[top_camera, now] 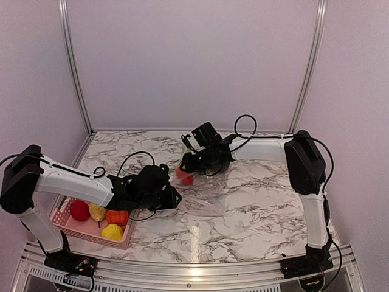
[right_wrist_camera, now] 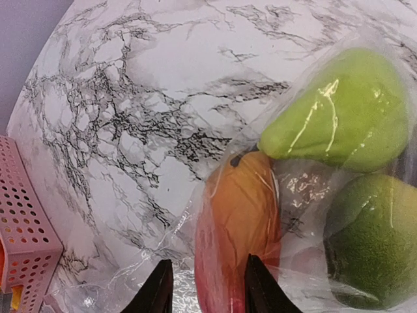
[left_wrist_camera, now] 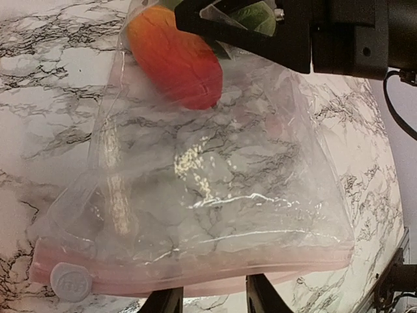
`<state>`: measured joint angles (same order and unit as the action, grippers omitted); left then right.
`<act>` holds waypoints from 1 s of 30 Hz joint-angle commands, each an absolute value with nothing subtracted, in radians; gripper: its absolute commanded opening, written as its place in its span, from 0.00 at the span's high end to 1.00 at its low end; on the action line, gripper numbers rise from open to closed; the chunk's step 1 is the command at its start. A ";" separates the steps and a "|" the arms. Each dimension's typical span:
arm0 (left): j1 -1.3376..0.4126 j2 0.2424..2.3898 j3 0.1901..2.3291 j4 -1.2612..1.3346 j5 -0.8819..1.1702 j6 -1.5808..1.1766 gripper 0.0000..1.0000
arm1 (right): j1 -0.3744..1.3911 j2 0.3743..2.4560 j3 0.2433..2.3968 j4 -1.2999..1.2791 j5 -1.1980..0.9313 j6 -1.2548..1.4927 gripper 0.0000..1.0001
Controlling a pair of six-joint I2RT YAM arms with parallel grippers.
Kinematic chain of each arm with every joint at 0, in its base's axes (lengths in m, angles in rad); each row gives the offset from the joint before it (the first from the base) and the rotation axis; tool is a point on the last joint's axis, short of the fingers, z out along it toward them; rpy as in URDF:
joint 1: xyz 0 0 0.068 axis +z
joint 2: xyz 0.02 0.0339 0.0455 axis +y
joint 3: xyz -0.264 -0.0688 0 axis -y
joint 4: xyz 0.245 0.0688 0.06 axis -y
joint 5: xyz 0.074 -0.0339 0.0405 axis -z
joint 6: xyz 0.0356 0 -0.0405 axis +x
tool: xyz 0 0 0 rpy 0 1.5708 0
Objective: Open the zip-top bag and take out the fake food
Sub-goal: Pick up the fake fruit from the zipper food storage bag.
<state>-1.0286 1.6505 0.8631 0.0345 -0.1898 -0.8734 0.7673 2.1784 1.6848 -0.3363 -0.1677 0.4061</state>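
My right tool (right_wrist_camera: 207,287) is part-open over an orange-red fruit (right_wrist_camera: 238,215) in the bag (left_wrist_camera: 215,195) lying mid-desk (top_camera: 267,213), with green fruits (right_wrist_camera: 339,117) bagged beside it. My left tool (left_wrist_camera: 212,300) sits part-open at the zip edge. The basket (top_camera: 61,220) at the near left corner holds four pieces (top_camera: 79,210).

The clear zip-top bag (left_wrist_camera: 247,195) lies flat and crinkled on the surface (left_wrist_camera: 45,98), its pink zip strip (left_wrist_camera: 195,272) and slider just ahead of my left pincer (left_wrist_camera: 214,298). Inside it, at the far end, a red-orange fruit (right_wrist_camera: 234,215) lies below the fingers of my right pincer (right_wrist_camera: 208,287), a green pear (right_wrist_camera: 339,111) and a round green fruit (right_wrist_camera: 371,241) just right of it. A red apple (top_camera: 79,210), orange pumpkin (top_camera: 117,217) and yellow lemon (top_camera: 112,232) sit behind my left pincer.
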 commanded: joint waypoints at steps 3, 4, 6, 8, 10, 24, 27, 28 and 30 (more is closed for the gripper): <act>-1.036 1.664 0.865 0.104 -0.184 -0.863 0.66 | 0.767 2.195 1.743 -0.345 -0.267 0.476 0.65; -1.043 1.662 0.859 0.104 -0.186 -0.866 0.66 | 0.768 2.200 1.757 -0.359 -0.261 0.474 0.66; -1.057 1.654 0.838 0.115 -0.192 -0.879 0.66 | 0.768 2.198 1.761 -0.375 -0.238 0.464 0.66; -1.066 1.657 0.822 0.129 -0.189 -0.890 0.66 | 0.768 2.197 1.762 -0.391 -0.215 0.448 0.65; -1.069 1.668 0.817 0.155 -0.178 -0.892 0.66 | 0.769 2.198 1.763 -0.401 -0.203 0.440 0.65; -1.024 1.761 0.834 0.212 -0.211 -0.956 0.71 | 0.782 2.139 1.765 -0.441 -0.112 0.406 0.53; -0.995 1.760 0.835 0.208 -0.218 -0.957 0.71 | 0.782 2.142 1.813 -0.491 -0.065 0.349 0.44; -0.987 1.758 0.835 0.202 -0.224 -0.960 0.71 | 0.782 2.145 1.830 -0.509 -0.046 0.331 0.42; -0.971 1.758 0.831 0.198 -0.227 -0.962 0.71 | 0.782 2.156 1.863 -0.529 -0.022 0.296 0.42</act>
<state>-0.9997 1.7477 0.8349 0.1822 -0.1970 -0.9501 0.7750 2.1788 1.7626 -0.4660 -0.1062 0.3813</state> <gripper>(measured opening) 0.291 0.577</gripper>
